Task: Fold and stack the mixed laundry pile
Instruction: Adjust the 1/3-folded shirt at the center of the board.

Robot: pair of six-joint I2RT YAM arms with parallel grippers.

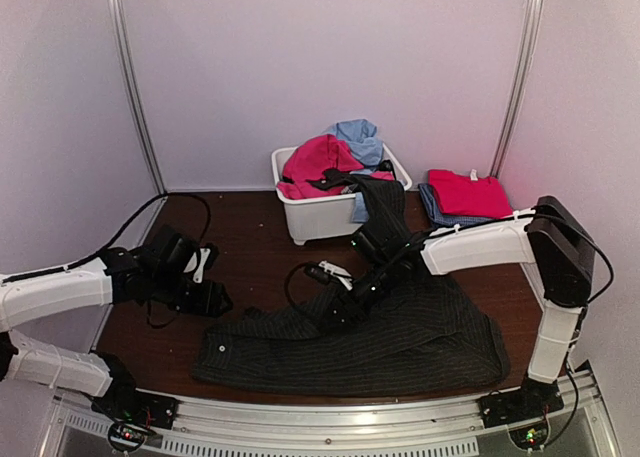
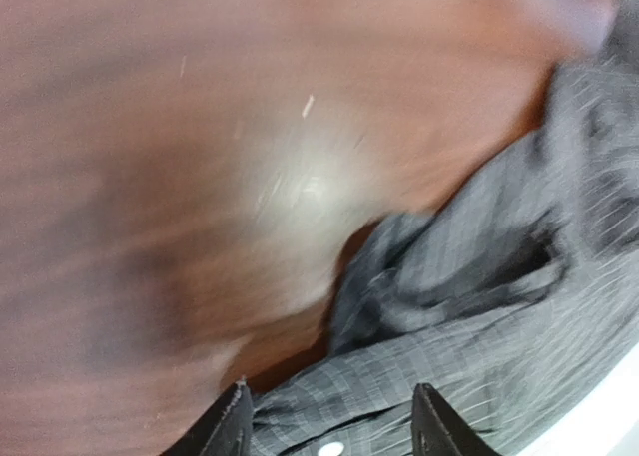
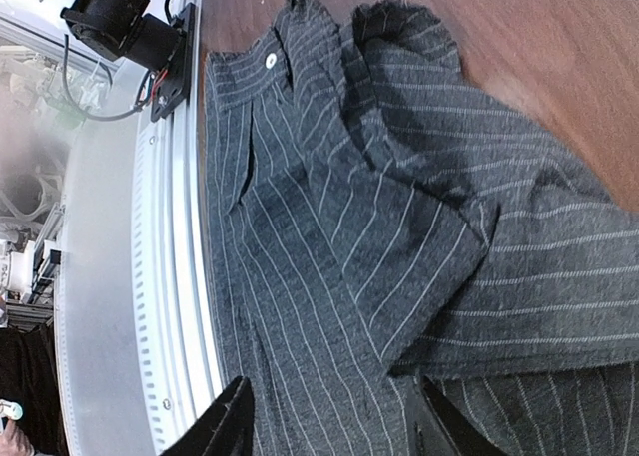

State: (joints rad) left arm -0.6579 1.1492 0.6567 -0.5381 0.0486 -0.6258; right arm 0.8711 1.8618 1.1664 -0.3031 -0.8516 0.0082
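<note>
A black pinstriped garment (image 1: 400,342) lies spread on the brown table near the front edge; it shows in the right wrist view (image 3: 399,236) and the left wrist view (image 2: 499,306). One leg runs up into the white tub (image 1: 330,217), which holds a pink-red garment (image 1: 320,162) and a light blue one (image 1: 358,137). A folded pink-red garment (image 1: 468,192) lies on a blue checked one (image 1: 435,209) at the back right. My right gripper (image 3: 329,421) is open just above the pinstriped cloth. My left gripper (image 2: 329,426) is open over the cloth's left end, blurred.
The metal rail (image 1: 350,422) runs along the front edge, with the arm bases on it. A black cable loops in the air from the right wrist. White walls close the back and sides.
</note>
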